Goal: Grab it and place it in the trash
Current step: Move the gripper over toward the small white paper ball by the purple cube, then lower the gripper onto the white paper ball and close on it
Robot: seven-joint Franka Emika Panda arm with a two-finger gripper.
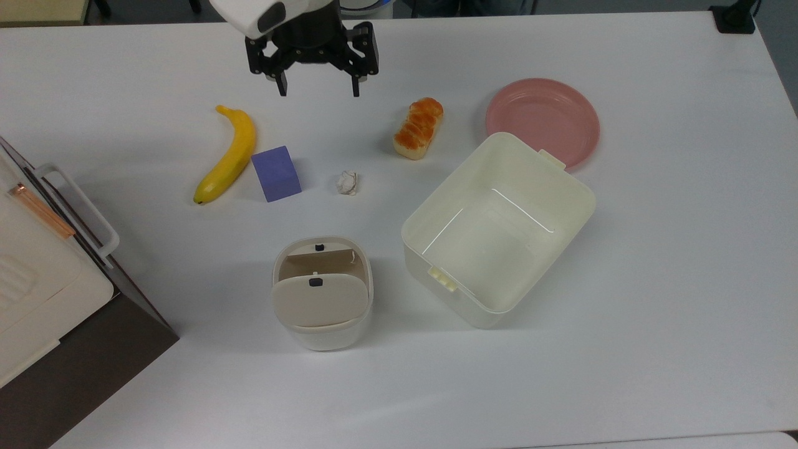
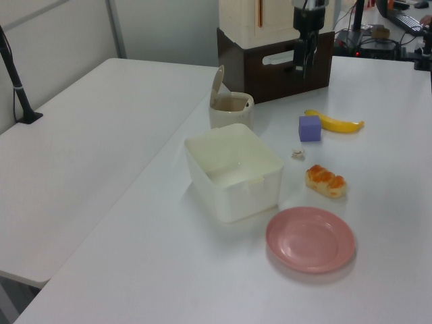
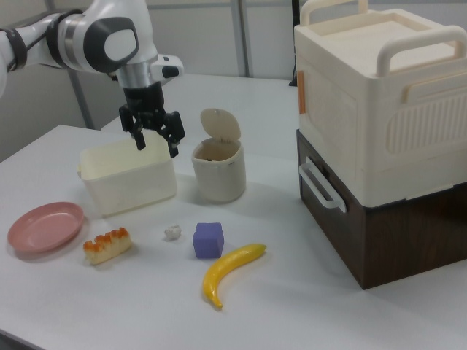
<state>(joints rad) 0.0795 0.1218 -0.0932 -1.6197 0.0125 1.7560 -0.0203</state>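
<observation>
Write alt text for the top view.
An open robot hand hangs above a white table, far from a paper wad lying between a purple cube and a bread loaf. Nearer the bottom stand a lidded bin and an open tub.

White table (image 1: 654, 312) fills the top view, evenly lit with soft shadows. Second white table (image 2: 81, 155) on the left view's left, butted against the first, seam running diagonally. Black clamp stand (image 2: 17, 81) at the left view's left edge. Grey-white partition wall (image 2: 162, 30) behind it. In the right view's upper middle, pale wall panels with vertical metal posts (image 3: 241, 36).
</observation>
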